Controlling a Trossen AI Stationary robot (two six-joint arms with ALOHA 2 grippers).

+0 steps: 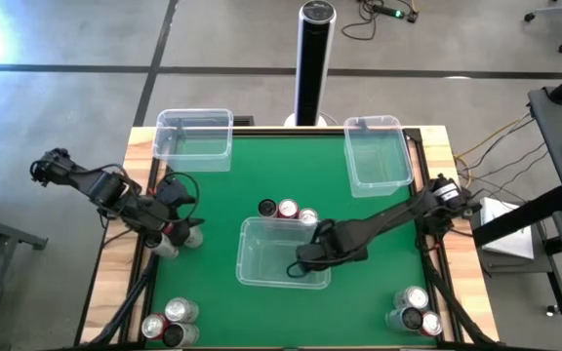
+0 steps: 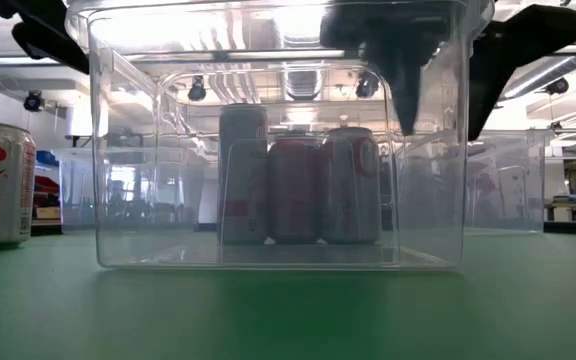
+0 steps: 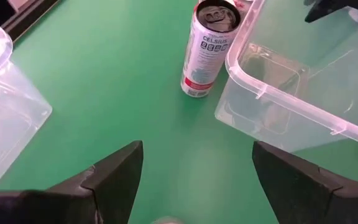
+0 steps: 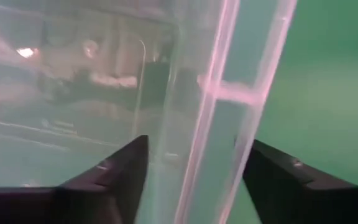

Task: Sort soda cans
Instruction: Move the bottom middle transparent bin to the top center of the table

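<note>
One soda can (image 3: pixel 209 46) near the middle tub (image 1: pixel 261 255) reads "CELSIUS"; two more cans (image 1: pixel 298 212) stand beside it behind the tub. The right tool (image 4: pixel 191 174) straddles the tub's rim, fingers spread wide. The left tool (image 3: pixel 194 180), also wide and holding nothing, hovers at the green worktop's (image 1: pixel 222 195) left edge above another can (image 1: pixel 191 235).

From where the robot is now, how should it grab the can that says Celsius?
Probably from above, fingers on opposite sides of the round wall just under the top. The Celsius can stands upright beside the middle clear tub, so close fingers where the tub wall doesn't block. The left gripper is open.
</note>
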